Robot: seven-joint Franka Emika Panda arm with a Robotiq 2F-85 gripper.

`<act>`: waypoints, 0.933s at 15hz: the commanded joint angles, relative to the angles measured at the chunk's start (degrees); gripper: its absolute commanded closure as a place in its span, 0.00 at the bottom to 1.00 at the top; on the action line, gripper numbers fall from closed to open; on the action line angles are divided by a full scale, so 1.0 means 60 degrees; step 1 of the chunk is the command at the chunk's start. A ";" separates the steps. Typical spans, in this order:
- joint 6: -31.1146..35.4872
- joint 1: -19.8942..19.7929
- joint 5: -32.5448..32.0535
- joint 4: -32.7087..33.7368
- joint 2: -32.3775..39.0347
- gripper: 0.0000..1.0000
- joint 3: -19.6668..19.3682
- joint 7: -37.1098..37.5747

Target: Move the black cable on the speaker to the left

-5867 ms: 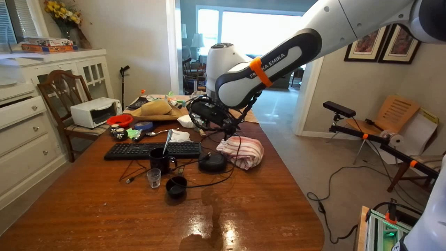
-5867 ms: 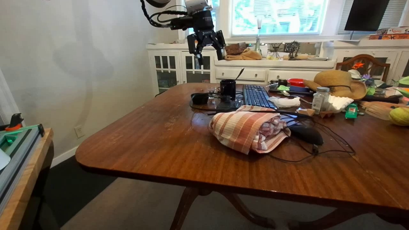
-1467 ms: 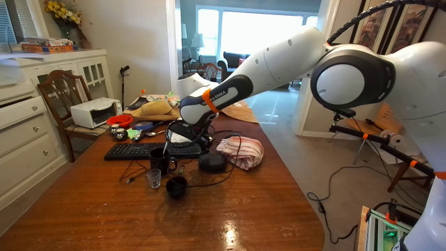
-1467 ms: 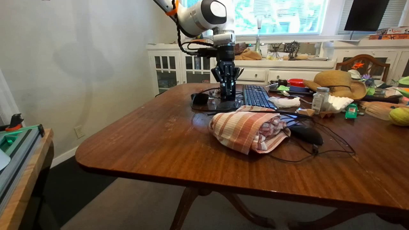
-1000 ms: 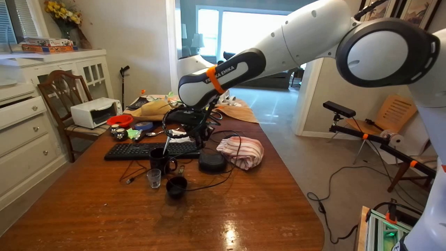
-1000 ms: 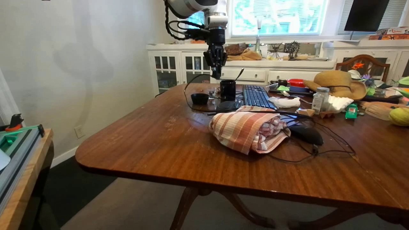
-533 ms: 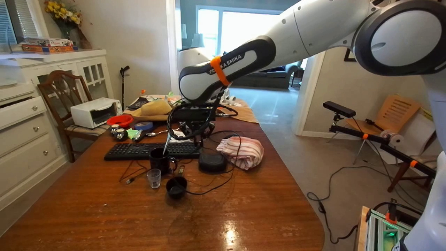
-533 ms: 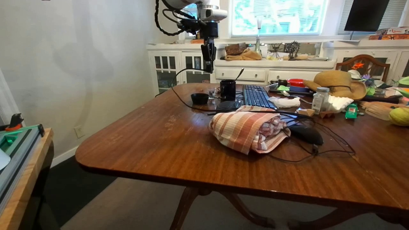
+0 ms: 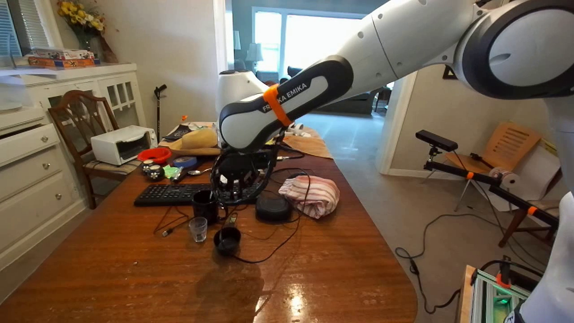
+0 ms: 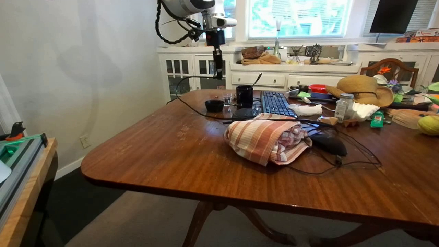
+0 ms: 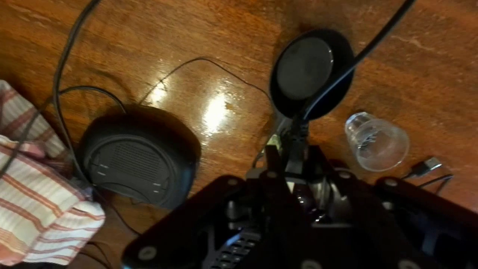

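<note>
Cable [image 11: 368, 49], black and slack, hangs from the pincer [image 11: 295, 160], whose jaws are clamped on it near its end, well above the worktop [image 10: 147, 147]. The coming move turns on where the free span lies: in an exterior view it leaves the pincer nearly level to the left, curves down below it, then runs back to the striped cloth [image 10: 267, 137] below and right of the pincer. In the wrist view the held stretch points ahead of the pincer, slanting right, and crosses above the stubby black cylinder [image 11: 304, 69], apparently without touching it. The round black puck [image 11: 136, 160] lies to the pincer's left there. The cylinder looks hollow and the puck's face looks like a grille, so which of the two the task calls a speaker I cannot settle.

Against half a second ago, the pincer sits slightly farther left in an exterior view, and the curve has spread left with it; cylinder, puck and cloth look unmoved. Nearly six seconds ago the pincer stood parted, without the cable. I judge the carry under way, with lowering and release to come; the cord's pull toward the cloth could drag the loop back over the cylinder.
</note>
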 commanded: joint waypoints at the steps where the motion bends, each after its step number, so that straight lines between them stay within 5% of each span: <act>1: 0.1195 0.0144 0.0236 -0.0290 0.0067 0.94 0.0246 -0.1457; 8: 0.2185 0.0096 0.1347 0.0093 0.0818 0.94 0.1013 -0.4060; 9: 0.1772 0.0126 0.1600 0.0216 0.0906 0.94 0.1052 -0.4011; 10: 0.2044 0.0369 0.1253 -0.0065 0.0597 0.77 0.0672 -0.3677; 14: 0.2038 0.0357 0.1501 0.0007 0.0789 0.77 0.0784 -0.3836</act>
